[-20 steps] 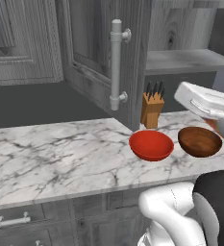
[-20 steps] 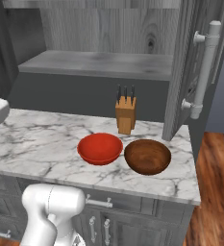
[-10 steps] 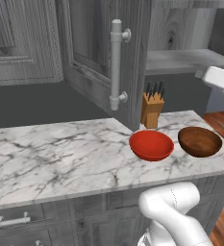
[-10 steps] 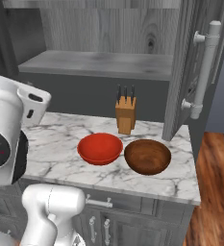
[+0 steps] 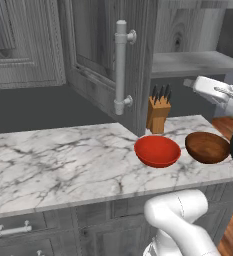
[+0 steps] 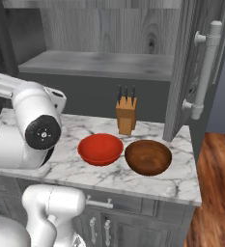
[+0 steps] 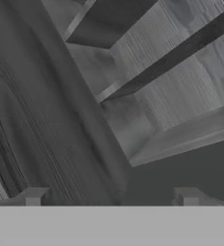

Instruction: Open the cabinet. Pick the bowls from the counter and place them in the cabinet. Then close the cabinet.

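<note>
Right base view, unlabelled red bowl point(image 6: 100, 149), wooden bowl point(image 6: 148, 157)

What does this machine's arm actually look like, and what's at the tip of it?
The arm is made of smooth, rounded, glossy white segments, with a black round cap at one joint. Small dark markings show at the base. The end effector ends in two small, blocky grey finger tips.
</note>
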